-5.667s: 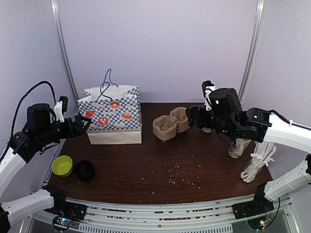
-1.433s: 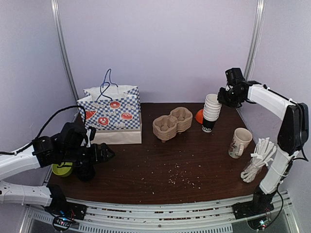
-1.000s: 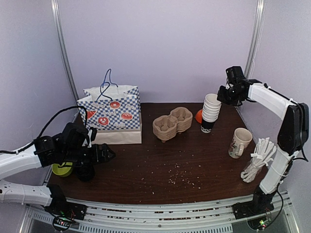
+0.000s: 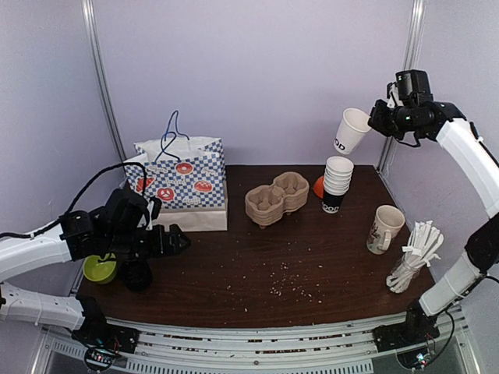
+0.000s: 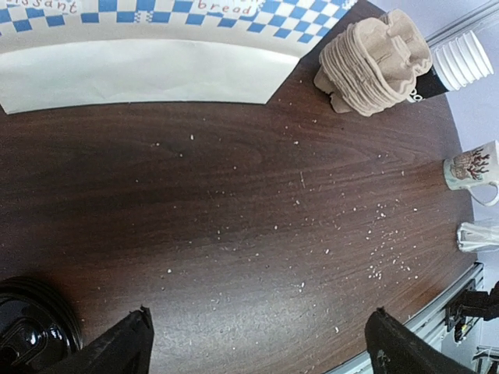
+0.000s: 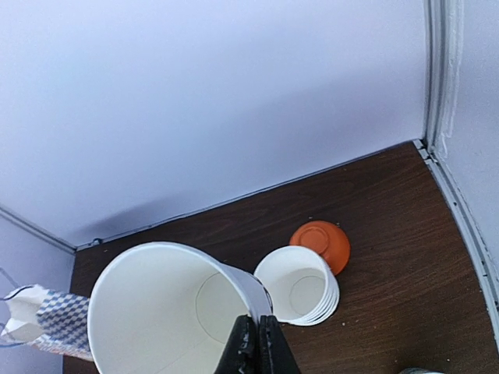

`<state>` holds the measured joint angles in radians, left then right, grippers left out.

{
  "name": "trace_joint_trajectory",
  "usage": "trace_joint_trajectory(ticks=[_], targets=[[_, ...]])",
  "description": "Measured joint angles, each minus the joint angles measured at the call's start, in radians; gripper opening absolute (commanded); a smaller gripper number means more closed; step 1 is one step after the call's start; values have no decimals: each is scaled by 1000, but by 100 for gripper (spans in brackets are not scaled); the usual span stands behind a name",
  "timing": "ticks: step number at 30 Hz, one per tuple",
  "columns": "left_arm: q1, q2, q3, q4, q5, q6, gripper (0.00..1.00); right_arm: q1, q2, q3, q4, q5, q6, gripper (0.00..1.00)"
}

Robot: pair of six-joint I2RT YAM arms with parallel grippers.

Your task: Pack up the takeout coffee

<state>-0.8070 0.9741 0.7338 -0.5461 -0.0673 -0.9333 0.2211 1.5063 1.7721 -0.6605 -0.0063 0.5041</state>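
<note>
While left gripper [image 4: 178,238] gapes, right gripper [image 4: 372,120] grips cup [image 4: 351,131]

Over the table [image 4: 312,257], beside the lids [image 4: 137,274], the left jaws stand wide apart. High above the stack [image 4: 337,181], right fingers [image 6: 243,351] pinch the tilted cup's rim.

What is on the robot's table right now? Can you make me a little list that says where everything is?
right gripper: shut on the rim of a paper cup, tilted in the air above the cup stack
left gripper: open, low over the table, holding nothing
black lids: stacked beside the green bowl, near left
bag: checked, upright, back left
cup carriers: stacked in the middle
orange bowl: behind the cup stack
mug: standing on the right
</note>
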Motion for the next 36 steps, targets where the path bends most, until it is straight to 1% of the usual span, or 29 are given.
trace_joint_trajectory(ticks=[2,5,8,10,12,14,18,21,25,30,36], targets=[[0,0,17,-2,-20,4,98,28,-62,-24,3,-42,-9,0],[0,-8,45,-6,-62,8,99,131,-127,-32,-9,-94,-49,0],[0,-19,67,-6,-118,23,98,306,-152,-34,-45,-110,-98,0],[0,-27,69,-6,-159,37,98,432,-157,-71,-61,-110,-122,0],[0,-33,69,-9,-206,38,98,544,-166,-156,-74,-97,-134,0],[0,-41,69,-17,-240,35,98,625,-171,-259,-74,-84,-131,0],[0,-70,69,-17,-250,39,98,739,-159,-454,-61,-67,-95,0],[0,-71,69,-16,-234,41,98,791,-134,-519,-31,-61,-65,0],[0,-54,65,-28,-209,34,98,844,-93,-559,66,-30,-27,0],[0,-55,38,-37,-185,10,98,868,-43,-600,195,43,18,0],[0,-84,8,-61,-177,-8,98,874,17,-650,292,143,48,0]])
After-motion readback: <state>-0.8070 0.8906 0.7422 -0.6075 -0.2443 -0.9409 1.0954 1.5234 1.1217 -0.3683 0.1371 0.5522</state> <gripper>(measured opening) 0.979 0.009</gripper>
